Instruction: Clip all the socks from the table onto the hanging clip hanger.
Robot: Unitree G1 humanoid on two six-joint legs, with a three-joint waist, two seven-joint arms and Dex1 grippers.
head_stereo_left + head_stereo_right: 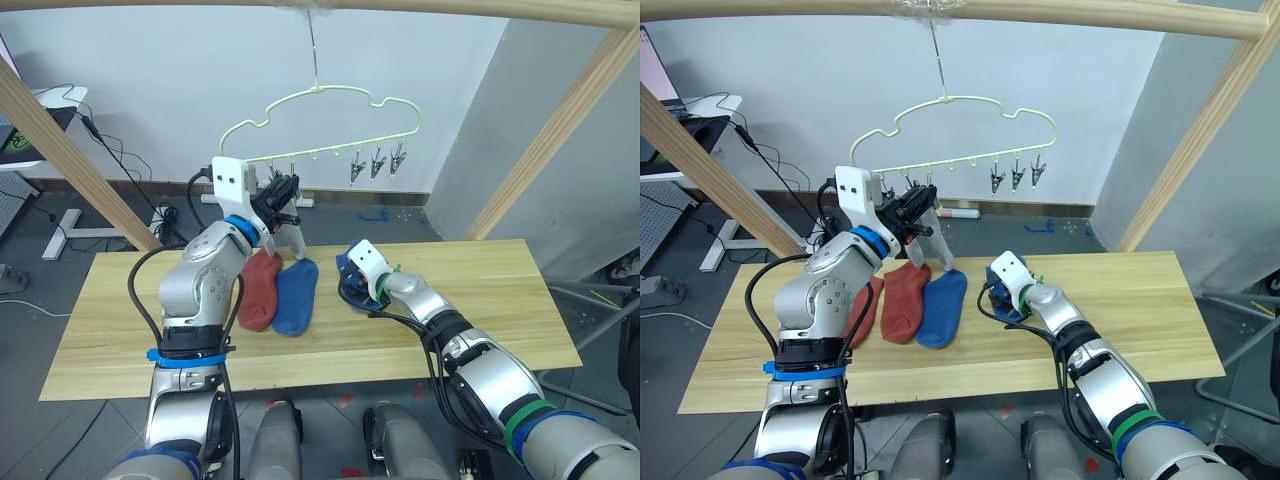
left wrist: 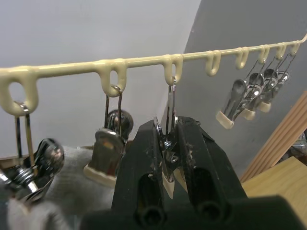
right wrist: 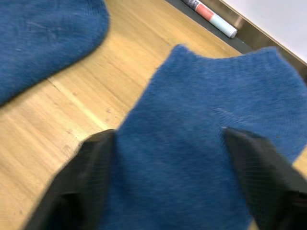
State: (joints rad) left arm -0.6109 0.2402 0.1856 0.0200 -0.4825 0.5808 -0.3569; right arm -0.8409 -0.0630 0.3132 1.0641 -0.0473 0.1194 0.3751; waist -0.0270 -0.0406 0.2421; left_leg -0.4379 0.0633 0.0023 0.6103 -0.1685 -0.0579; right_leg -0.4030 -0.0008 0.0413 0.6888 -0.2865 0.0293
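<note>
Both arms are silver-grey metal shells with rounded joints, and black cables loop loosely alongside them. Behind the left gripper (image 1: pixel 283 203) sits a white, flat wrist block with two dark holes, then a blue ring, with a second blue band further back on the arm. Behind the right gripper (image 1: pixel 1002 295) sits a similar white block, with green and blue bands further back; both grippers' fingers (image 2: pixel 146 158) are matt black.

Blue and rust-red socks (image 1: pixel 925 304), pale-yellow clip hanger (image 1: pixel 952 132)

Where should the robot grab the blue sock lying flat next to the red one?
Probably the blue sock's far end, coming from above: it lies flat on the table, so only a pinched-up edge gives hold, and the red sock touches its left side.
</note>
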